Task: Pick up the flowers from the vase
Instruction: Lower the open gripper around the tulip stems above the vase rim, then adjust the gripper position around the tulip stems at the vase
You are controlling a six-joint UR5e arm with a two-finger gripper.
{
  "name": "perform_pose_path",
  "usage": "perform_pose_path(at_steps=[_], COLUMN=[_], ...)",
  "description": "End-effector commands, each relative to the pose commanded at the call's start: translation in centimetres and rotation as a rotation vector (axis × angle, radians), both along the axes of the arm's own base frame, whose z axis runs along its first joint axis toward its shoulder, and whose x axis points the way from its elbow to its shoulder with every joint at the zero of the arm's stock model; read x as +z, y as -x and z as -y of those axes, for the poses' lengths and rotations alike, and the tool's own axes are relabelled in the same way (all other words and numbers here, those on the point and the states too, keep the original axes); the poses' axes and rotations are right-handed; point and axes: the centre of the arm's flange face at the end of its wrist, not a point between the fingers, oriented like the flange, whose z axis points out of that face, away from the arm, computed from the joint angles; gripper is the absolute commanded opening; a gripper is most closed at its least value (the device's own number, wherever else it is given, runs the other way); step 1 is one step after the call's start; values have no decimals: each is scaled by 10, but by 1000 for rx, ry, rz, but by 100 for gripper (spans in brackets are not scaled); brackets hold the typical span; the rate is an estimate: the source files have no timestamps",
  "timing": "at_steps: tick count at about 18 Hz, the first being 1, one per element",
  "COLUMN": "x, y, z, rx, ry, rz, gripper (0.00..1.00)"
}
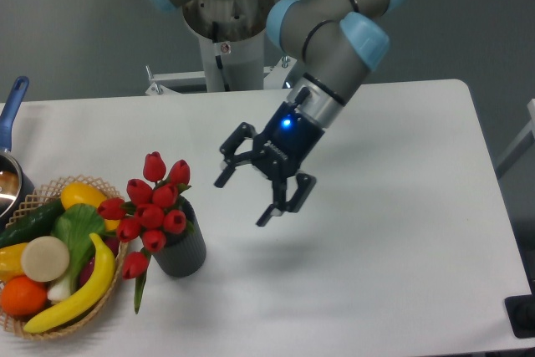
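Note:
The flowers [149, 211], a bunch of red tulip buds with green leaves, stand in the vase [182, 250], a small dark grey ribbed cylinder near the table's front left. My gripper [242, 201] hangs open above the table, to the right of the flowers and a little higher, tilted toward them. Nothing is between its fingers. A gap of bare table separates the nearer fingertip from the buds.
A woven basket [114, 286] of fruit and vegetables sits just left of the vase, touching the flowers' side. A pot with a blue handle [12, 106] is at the far left edge. The robot's base column [224, 39] stands behind the table.

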Motion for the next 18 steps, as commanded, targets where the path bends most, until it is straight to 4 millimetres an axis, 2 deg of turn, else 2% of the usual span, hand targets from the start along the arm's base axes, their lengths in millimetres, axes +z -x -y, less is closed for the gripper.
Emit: perform_pose_path(at_steps=[4,8,10,18], x=[-7,-10,-13,-18], y=[-23,-22,-27,-17], z=[-17,-30,-38,-26], rx=[-35,-35,-49,-31], ry=[17,30,34,35], rz=[32,58,64,61], gripper=[100,100,100,100])
